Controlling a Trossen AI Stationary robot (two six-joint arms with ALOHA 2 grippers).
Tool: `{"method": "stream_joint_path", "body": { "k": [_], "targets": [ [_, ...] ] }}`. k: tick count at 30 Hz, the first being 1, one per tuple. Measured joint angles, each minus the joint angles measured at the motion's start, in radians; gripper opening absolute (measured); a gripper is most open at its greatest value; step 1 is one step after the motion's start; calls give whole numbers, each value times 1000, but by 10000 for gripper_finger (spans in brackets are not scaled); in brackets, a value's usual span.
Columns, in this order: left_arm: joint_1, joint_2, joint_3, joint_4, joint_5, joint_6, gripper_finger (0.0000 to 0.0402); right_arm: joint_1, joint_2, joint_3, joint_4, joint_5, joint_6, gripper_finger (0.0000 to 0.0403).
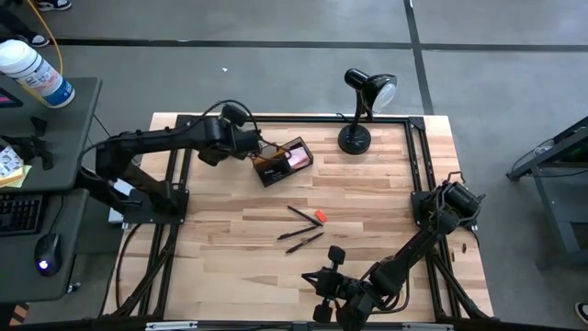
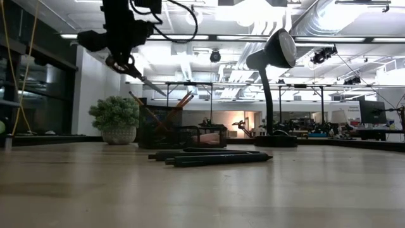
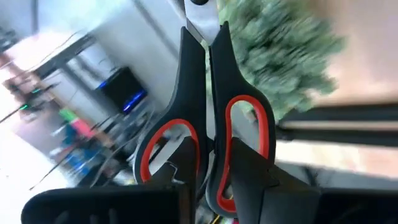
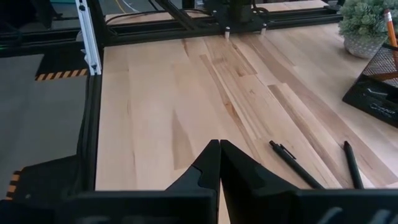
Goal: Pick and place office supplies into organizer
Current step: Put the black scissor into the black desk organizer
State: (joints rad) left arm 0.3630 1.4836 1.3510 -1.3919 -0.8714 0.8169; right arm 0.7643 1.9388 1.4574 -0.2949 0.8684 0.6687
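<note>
My left gripper (image 1: 246,145) (image 2: 121,44) is shut on the scissors (image 3: 208,93), black with red-lined handle loops, above the left end of the black mesh organizer (image 1: 285,161) (image 2: 183,136). The organizer holds orange pencils (image 2: 180,104) and a pink pad (image 1: 297,156). Black pens (image 1: 300,227) (image 2: 215,156) and a small red eraser (image 1: 320,217) lie on the table's middle. My right gripper (image 1: 326,276) (image 4: 219,149) is shut and empty near the table's near edge. My left gripper pinches the scissors' two handle loops (image 3: 186,146) between its two fingers (image 3: 252,186); the fingers lie along the scissors. The scissors are lifted clear and tilted, their closed blades (image 2: 149,82) slanting down toward the organizer.
A black desk lamp (image 1: 363,101) (image 2: 272,69) stands at the far right of the table. A small green plant (image 2: 117,117) (image 4: 367,25) stands beside the organizer. Black frame rails (image 1: 418,156) run along the table's edges. Bare wood lies at the near left.
</note>
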Motion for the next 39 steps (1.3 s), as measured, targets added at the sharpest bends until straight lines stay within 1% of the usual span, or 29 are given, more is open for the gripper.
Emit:
{"method": "stream_joint_path", "body": {
  "k": [4,14,18,22,35,39],
  "targets": [
    [-3,53,0,-11,-84,25,44,-1,0,0,0,0,1,1],
    [-41,152,0,0,-122,38,44,-1,0,0,1,7,3,3],
    [-64,167,0,0,-150,43,44,-1,0,0,1,5,3,4],
    [-61,172,0,4,-183,53,44,-1,0,0,1,5,3,2],
    [-49,172,74,-9,-187,85,44,-1,0,0,1,4,3,3],
    [-50,171,77,-27,-181,91,44,-1,0,0,1,4,3,3]
  ]
}}
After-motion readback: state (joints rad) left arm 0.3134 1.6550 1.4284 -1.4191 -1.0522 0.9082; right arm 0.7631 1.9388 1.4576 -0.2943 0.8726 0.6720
